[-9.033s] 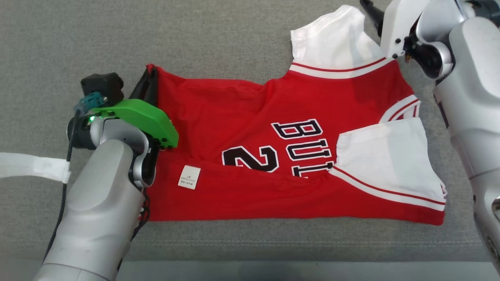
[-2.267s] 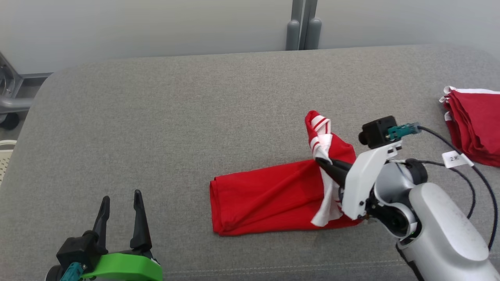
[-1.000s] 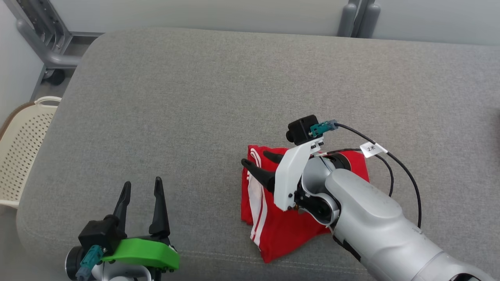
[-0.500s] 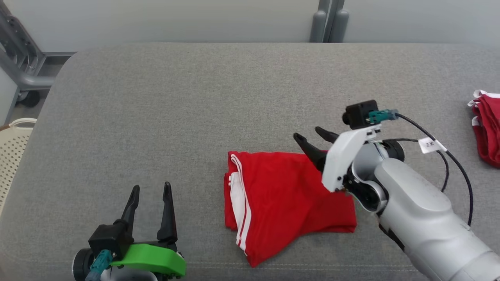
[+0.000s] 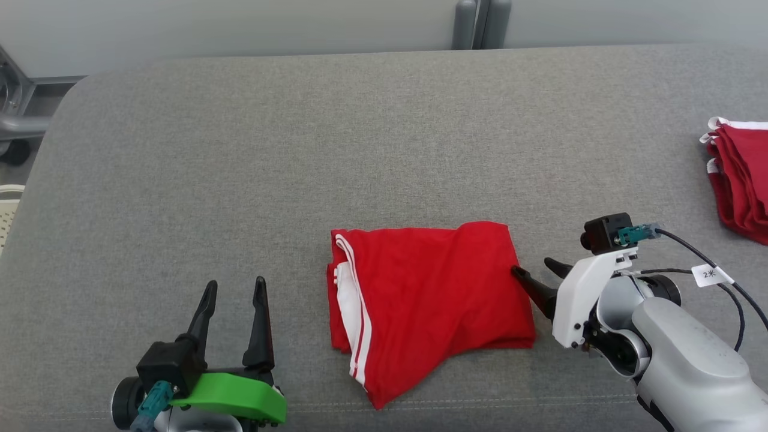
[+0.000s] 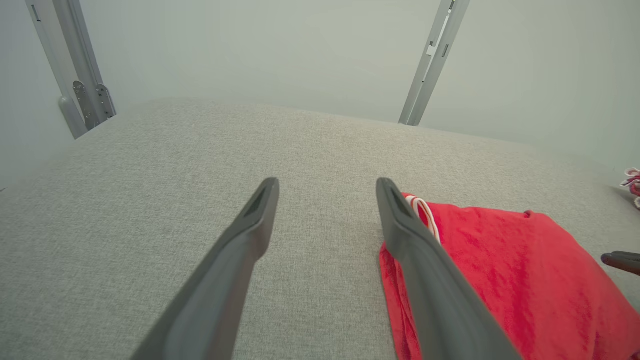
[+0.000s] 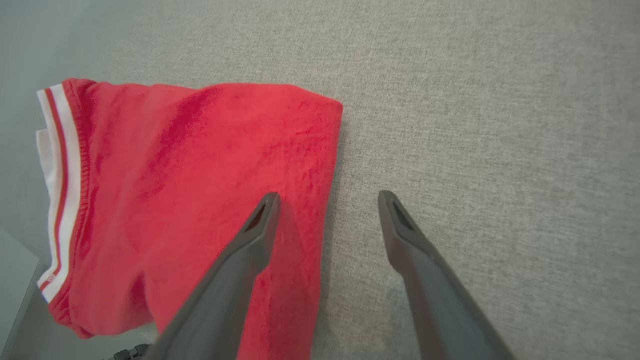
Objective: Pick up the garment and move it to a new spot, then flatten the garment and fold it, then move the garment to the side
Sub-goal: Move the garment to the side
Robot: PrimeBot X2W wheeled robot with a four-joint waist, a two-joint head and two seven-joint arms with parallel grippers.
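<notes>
Your folded red jersey lies on the grey upholstered surface, low in the head view at about 6 o'clock. It is folded into a rough rectangle. The white-and-red striped trim runs down its 9 o'clock edge, and one corner droops toward the near seam at 6 o'clock.

Your right gripper sits at the jersey's 3 o'clock edge with its jaws spread and nothing between them. In the right wrist view, one finger hangs over the red cloth and the other over bare grey fabric. You cannot tell from these views whether the tip touches the cloth.

Your left gripper is at the jersey's 8 o'clock, apart from it, jaws wide and empty, fingers pointing to 12 o'clock. In the left wrist view the jersey lies just past one finger.

A second stack of red garments lies well apart at the jersey's 2 o'clock, at the frame edge. A grey post stands behind the surface at 12 o'clock.
</notes>
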